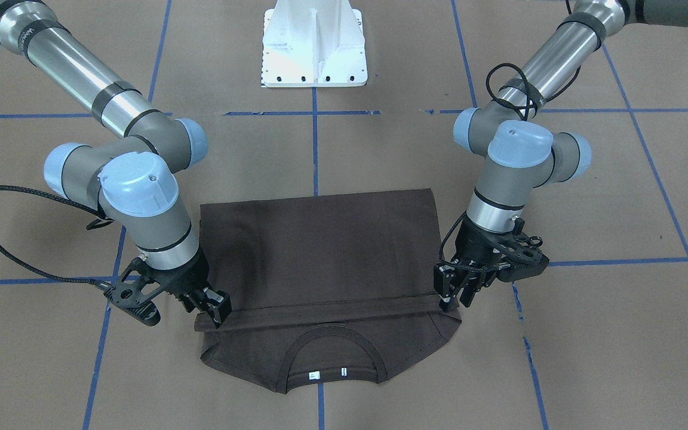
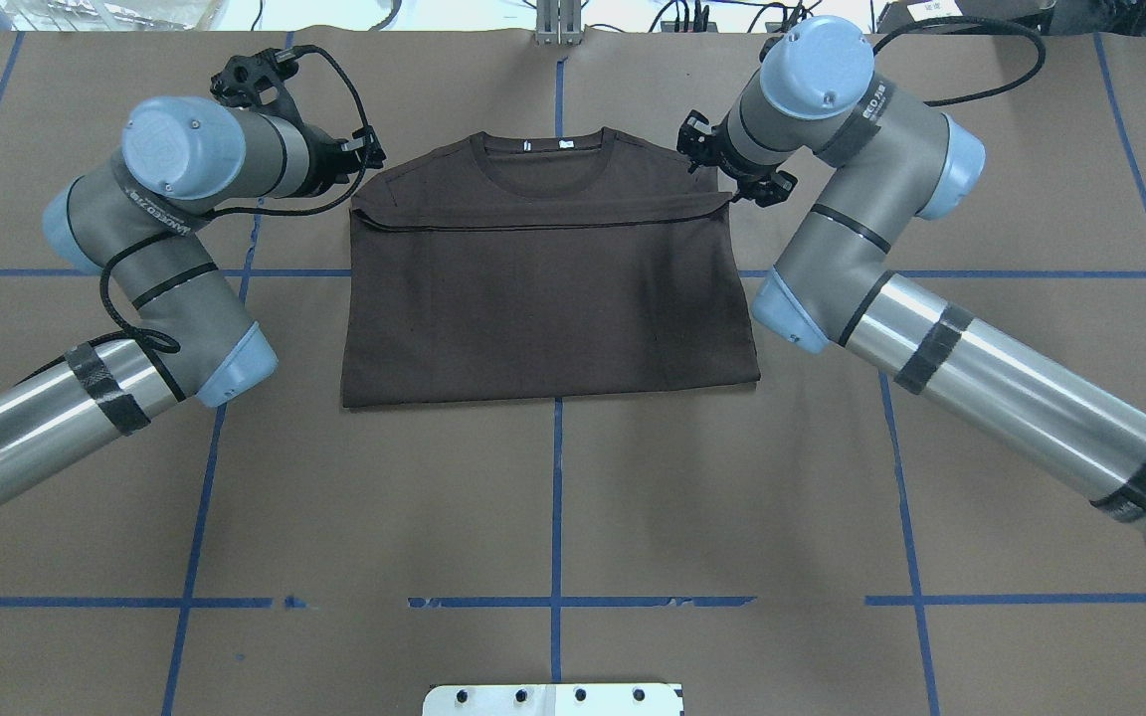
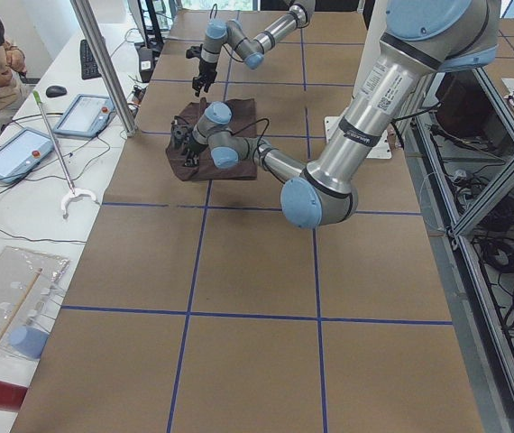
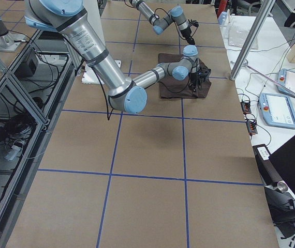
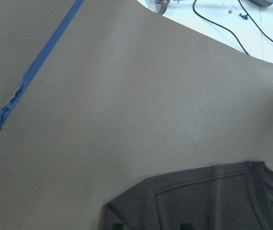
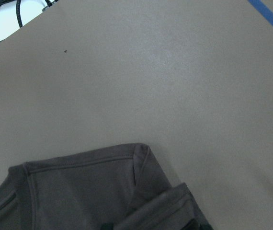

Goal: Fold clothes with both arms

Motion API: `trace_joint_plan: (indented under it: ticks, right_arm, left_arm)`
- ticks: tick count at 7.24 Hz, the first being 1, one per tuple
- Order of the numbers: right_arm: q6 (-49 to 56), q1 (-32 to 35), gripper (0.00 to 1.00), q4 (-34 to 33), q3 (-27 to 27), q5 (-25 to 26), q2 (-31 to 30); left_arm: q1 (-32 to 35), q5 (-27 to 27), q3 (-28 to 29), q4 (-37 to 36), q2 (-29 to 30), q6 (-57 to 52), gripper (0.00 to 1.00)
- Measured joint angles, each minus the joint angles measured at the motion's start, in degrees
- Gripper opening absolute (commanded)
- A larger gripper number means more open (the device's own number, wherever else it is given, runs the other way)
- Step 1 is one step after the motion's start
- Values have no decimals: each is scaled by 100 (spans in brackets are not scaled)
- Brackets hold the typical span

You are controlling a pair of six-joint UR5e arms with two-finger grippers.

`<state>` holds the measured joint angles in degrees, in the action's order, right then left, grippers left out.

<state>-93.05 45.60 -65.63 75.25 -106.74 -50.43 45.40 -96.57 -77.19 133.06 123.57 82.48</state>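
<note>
Left tool [image 2: 359,164]: is hovering at the left corner of the folded hem [image 2: 543,225], jaws standing apart and gripping nothing visible.
T-shirt [image 2: 548,298]: is lying flat mid-bench [image 2: 553,497] with its lower half doubled up. The hem is resting just short of the collar [image 2: 540,149].
Right tool [image 2: 732,184]: is sitting at the hem's right corner, jaws likewise spread and empty.
Step in hand: judging by the layout, the bottom-up fold is finishing at the hem corners.
Doing it well: both tools should be rising straight up together, so no jaw is dragging the hem askew. The right corner is bunching slightly in the wrist view, so it probably needs flattening first.
</note>
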Motion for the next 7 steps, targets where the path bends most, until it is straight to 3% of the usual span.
trace_joint_plan:
  ticks: [3,5,7]
  right_arm:
    - [-1223,-799,85,24,2012,138,-1597]
    - [-1823,-1186,83,29,2392,397,-1969]
    - [-2152,-1433,80,30,2376,570,-2079]
  left_arm:
    - [26,-368,-598,34,-456,7,56]
    - [9,-392,-645,34,-495,13,57]
    - [-1,-381,-658,26,-480,20,58]
